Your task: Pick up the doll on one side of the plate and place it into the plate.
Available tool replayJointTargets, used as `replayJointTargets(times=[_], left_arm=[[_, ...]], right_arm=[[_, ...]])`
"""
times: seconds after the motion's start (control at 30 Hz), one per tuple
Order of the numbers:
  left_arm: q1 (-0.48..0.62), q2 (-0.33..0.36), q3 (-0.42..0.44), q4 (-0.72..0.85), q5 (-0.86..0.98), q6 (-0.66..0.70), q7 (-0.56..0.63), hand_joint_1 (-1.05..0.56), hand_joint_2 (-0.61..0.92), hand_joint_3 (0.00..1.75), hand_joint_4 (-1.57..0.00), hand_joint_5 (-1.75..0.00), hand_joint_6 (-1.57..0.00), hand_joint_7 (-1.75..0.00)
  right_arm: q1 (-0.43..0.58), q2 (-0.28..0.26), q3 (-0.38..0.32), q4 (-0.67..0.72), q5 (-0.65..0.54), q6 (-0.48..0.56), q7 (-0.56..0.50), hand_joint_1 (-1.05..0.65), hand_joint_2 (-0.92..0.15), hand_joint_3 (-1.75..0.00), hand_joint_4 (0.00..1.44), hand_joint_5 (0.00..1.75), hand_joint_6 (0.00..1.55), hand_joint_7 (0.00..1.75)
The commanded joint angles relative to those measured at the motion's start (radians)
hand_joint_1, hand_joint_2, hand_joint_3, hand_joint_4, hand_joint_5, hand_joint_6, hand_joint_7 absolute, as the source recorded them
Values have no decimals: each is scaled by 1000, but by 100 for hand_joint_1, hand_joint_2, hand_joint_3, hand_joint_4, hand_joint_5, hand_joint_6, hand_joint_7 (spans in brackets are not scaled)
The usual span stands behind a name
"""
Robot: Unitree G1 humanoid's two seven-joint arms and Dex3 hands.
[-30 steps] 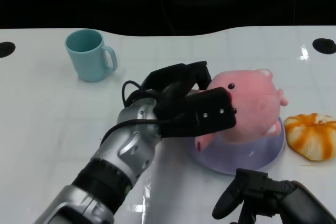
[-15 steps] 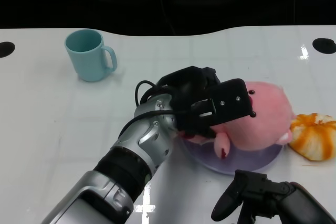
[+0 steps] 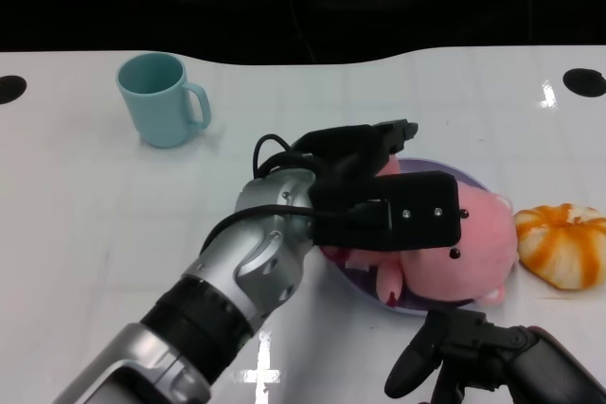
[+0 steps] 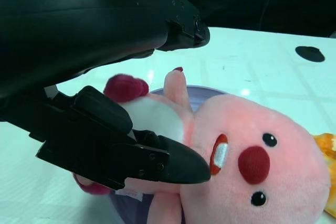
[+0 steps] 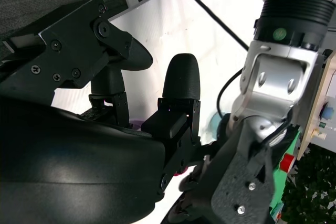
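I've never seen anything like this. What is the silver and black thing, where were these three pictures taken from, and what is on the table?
The silver tube is a humanoid robot's left forearm, ending in a black left hand. One picture looks down from the robot's head; the other two come from cameras at each wrist. On the white table stand a teal mug and a purple plate, with an orange and white pumpkin toy beside the plate. The left hand is releasing a pink plush doll, which lies on the plate; the left wrist view shows its face close up. The right hand waits at the near edge, holding nothing.
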Motion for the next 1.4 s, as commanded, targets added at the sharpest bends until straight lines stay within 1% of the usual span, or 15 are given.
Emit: replayJointTargets(times=[0.03, 0.2, 0.33, 0.47, 0.57, 0.67, 0.8, 0.87, 0.93, 0.97, 1.03, 1.1, 1.17, 1.27, 1.4], left_arm=[[38, 46, 7, -93, 7, 0, -26, -94, 92, 40, -1, -2, -6, -1], [117, 113, 28, -252, 8, -16, -26, -90, 92, 37, -7, -7, -11, -3], [207, 144, 100, -397, -81, -29, -58, -82, 92, 32, -12, -14, -15, -6], [297, 154, 184, -538, -199, 2, -116, -63, 92, 28, -1, -68, -22, -11], [363, 155, 244, -609, -287, -6, -128, -54, 92, 25, -2, -86, -29, -14], [414, 150, 292, -653, -364, -13, -130, -49, 92, 25, -5, -93, -33, -17], [524, 138, 380, -714, -496, -76, -114, -35, 92, 19, -25, -107, -53, -27], [567, 137, 406, -730, -529, -112, -101, -30, 91, 19, -48, -105, -68, -36], [607, 127, 432, -749, -569, -131, -92, -25, 80, 39, -67, -99, -81, -39], [630, 121, 444, -764, -591, -133, -89, -20, 65, 70, -75, -98, -89, -40], [676, 115, 463, -796, -626, -141, -88, -13, 50, 108, -85, -105, -98, -47], [714, 113, 477, -831, -655, -125, -90, -11, 46, 118, -86, -108, -100, -52], [759, 114, 493, -884, -691, -81, -91, -9, 47, 127, -89, -123, -100, -71], [820, 122, 513, -966, -730, 2, -81, -10, 45, 133, -89, -138, -97, -86], [894, 117, 553, -1095, -813, 194, -46, -15, 39, 144, -92, -160, -92, -126]], right_arm=[[5, -10, -11, -10, 11, -9, 7, -9, -53, -106, 67, 155, 63, 121], [4, -9, -17, -3, 19, -17, 10, -9, -52, -107, 67, 156, 63, 122], [4, -14, -23, -7, 23, -11, 14, -9, -52, -107, 67, 156, 62, 122], [8, -19, -23, -15, 25, -5, 19, -9, -53, -106, 66, 156, 62, 122], [10, -20, -27, -21, 28, 0, 22, -9, -53, -105, 65, 155, 61, 121], [11, -20, -31, -25, 31, 3, 25, -10, -54, -104, 64, 155, 61, 121], [8, -20, -35, -23, 36, 3, 30, -9, -54, -103, 65, 157, 62, 121], [7, -19, -36, -21, 35, 3, 31, -10, -54, -103, 65, 157, 62, 121], [6, -18, -37, -22, 36, 5, 33, -10, -54, -104, 65, 156, 62, 121], [6, -18, -37, -22, 35, 5, 33, -10, -54, -104, 65, 156, 62, 121], [5, -18, -35, -27, 32, 12, 34, -9, -54, -104, 65, 157, 62, 121], [5, -18, -33, -30, 30, 15, 34, -9, -54, -105, 65, 157, 62, 121], [4, -18, -31, -35, 27, 22, 34, -9, -54, -105, 65, 156, 62, 121], [3, -16, -26, -46, 24, 39, 33, -9, -53, -105, 65, 156, 62, 121], [2, -14, -22, -48, 21, 40, 29, -8, -53, -106, 65, 156, 62, 121]])
